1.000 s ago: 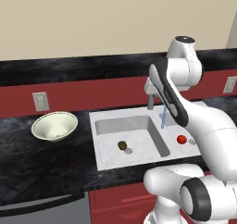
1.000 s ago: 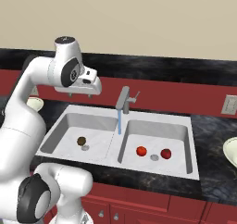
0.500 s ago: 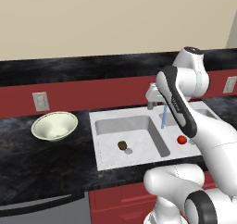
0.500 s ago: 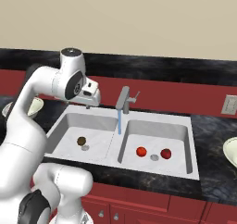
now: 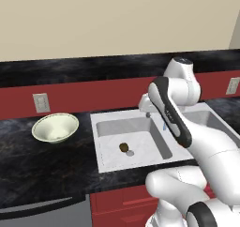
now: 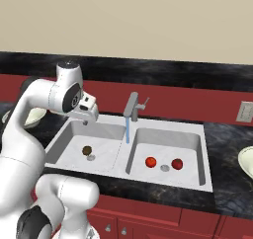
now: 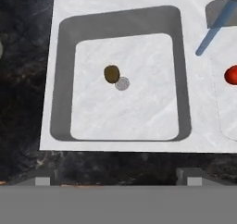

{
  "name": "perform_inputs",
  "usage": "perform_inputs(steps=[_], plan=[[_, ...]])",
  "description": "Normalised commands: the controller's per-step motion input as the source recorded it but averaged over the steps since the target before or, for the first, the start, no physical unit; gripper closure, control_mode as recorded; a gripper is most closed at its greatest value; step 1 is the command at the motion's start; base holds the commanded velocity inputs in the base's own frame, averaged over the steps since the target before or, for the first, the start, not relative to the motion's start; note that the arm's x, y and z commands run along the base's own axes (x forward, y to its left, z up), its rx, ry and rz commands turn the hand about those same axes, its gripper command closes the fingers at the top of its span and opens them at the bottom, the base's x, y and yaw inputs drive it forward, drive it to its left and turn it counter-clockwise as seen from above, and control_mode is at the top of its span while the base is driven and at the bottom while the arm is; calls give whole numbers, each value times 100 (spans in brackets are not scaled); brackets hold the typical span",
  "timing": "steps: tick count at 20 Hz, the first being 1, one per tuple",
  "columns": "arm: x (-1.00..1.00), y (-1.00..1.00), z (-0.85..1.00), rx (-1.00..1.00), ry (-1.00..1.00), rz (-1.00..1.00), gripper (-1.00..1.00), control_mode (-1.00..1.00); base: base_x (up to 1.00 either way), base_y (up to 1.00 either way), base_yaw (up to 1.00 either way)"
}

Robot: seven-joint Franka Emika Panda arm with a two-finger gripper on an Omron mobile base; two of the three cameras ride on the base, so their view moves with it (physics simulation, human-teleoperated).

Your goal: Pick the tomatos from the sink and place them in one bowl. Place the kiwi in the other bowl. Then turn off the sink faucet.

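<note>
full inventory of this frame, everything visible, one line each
sink: 1, white marbled, two basins, set in the counter
kiwi: 1, brown, left basin floor, beside the drain
tomatos: 2, red, right basin floor, either side of its drain
drains: 2, grey, one per basin
sink faucet: 1, grey, behind the divider, blue stream running
bowl: 1, pale cream-green, on the counter left of the sink
second bowl: 1, pale, counter at far right, cut by the frame edge
outlets: 2, pale, on the red backsplash
counter: black marbled
arm: white, over the sink
gripper: over the left basin, jaw state unclear
</note>
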Motion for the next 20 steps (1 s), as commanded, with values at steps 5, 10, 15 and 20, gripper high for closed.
perform_inputs(steps=[5,10,15,20], plan=[[17,13,-43,0,31,0,-100,-100,0,0,0],[12,12,-46,0,28,0,-100,-100,0,0,0],[3,14,-48,0,14,0,-100,-100,0,0,0],[5,12,-42,0,10,0,-100,-100,0,0,0]])
